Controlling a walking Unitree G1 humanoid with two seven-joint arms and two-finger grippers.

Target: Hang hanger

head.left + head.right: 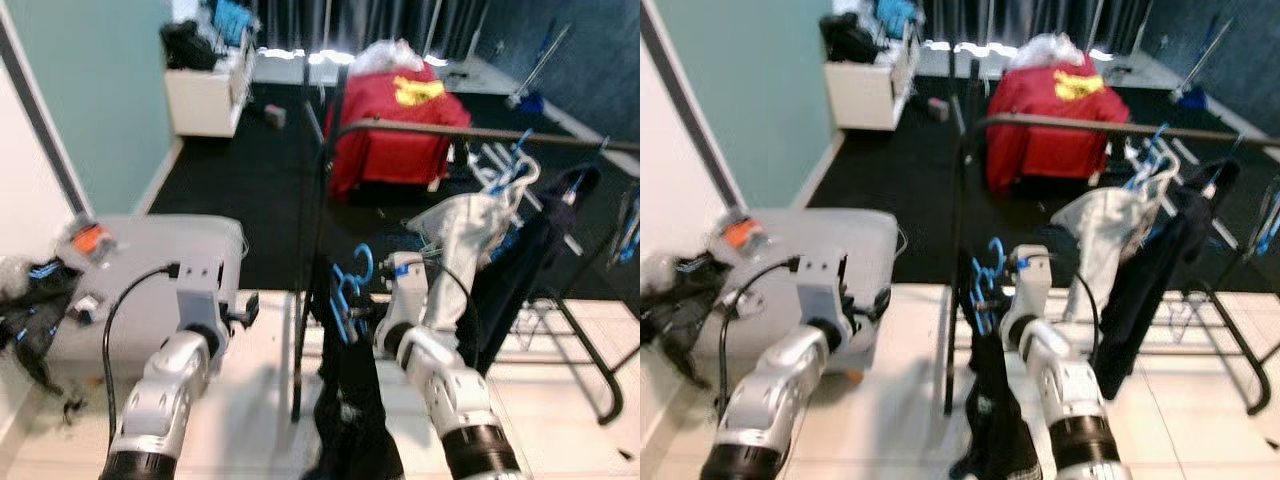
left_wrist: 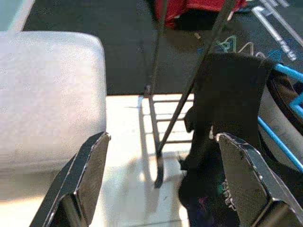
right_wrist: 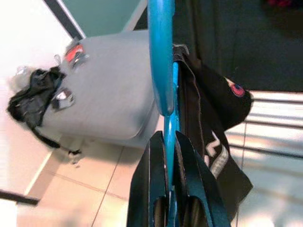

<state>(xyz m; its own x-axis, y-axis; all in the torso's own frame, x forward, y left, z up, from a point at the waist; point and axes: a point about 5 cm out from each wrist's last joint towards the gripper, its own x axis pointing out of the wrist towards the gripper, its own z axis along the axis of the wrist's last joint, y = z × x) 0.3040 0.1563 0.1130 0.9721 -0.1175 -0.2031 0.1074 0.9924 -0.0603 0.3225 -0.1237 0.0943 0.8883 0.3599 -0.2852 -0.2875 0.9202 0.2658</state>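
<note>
A blue plastic hanger (image 1: 350, 285) carries a black garment (image 1: 352, 400) that hangs down between my arms. My right gripper (image 3: 169, 142) is shut on the blue hanger (image 3: 162, 61), with its hook pointing up. The hanger sits just below and beside the left end of the dark clothes rail (image 1: 480, 135) and its upright post (image 1: 318, 250). My left gripper (image 2: 161, 156) is open, held low left of the post, with the black garment (image 2: 227, 123) beyond its fingers. Other clothes (image 1: 500, 260) hang on blue hangers further right along the rail.
A grey ottoman (image 1: 150, 270) stands at the left with small items (image 1: 90, 240) and dark cloth (image 1: 30, 300) on it. A red garment (image 1: 395, 125) drapes over furniture behind the rail. The rack's base legs (image 1: 600, 380) spread over the pale floor at right.
</note>
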